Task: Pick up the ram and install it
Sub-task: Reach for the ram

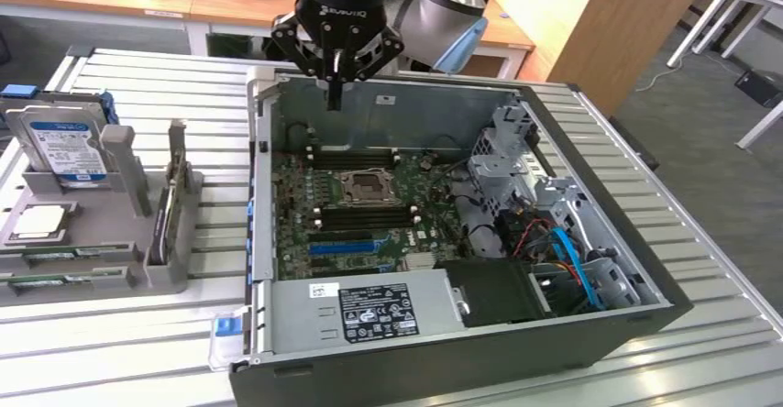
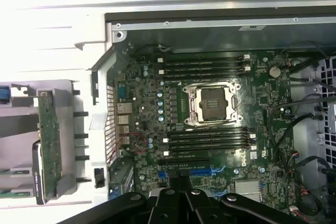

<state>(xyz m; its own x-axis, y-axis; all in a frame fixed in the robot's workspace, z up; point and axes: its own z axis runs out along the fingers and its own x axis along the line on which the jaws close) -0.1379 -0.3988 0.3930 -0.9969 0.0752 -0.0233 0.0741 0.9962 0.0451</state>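
At the exterior view's left a grey rack (image 1: 123, 242) stands on the slatted table. A hard drive (image 1: 61, 146) sits upright in its far slot; its blue-and-white label is too small to read. The ram (image 2: 50, 140), two long green sticks, sits in the slots at the rack's near edge, untouched and well apart from the arm. A dark slab is pressed beside the green card in the slot nearest the computer, and I can't make out what that is.

Next comes the open computer case (image 1: 404, 91), lying on its side. In it is the green motherboard (image 1: 367, 233), with a square processor socket (image 1: 365, 185) between rows of black memory slots. The gripper (image 1: 333, 103) hangs over the far left corner of the case, its fingers (image 1: 333, 86) pressed together on nothing. The white lettering on its body is upright and reads ROBOTIQ.

At the near edge of the case sits the power supply (image 1: 367, 311), and the print on its black sticker is unreadable. To the right, blue and red cables (image 1: 569, 260) tangle under a metal cage and hide what lies below.
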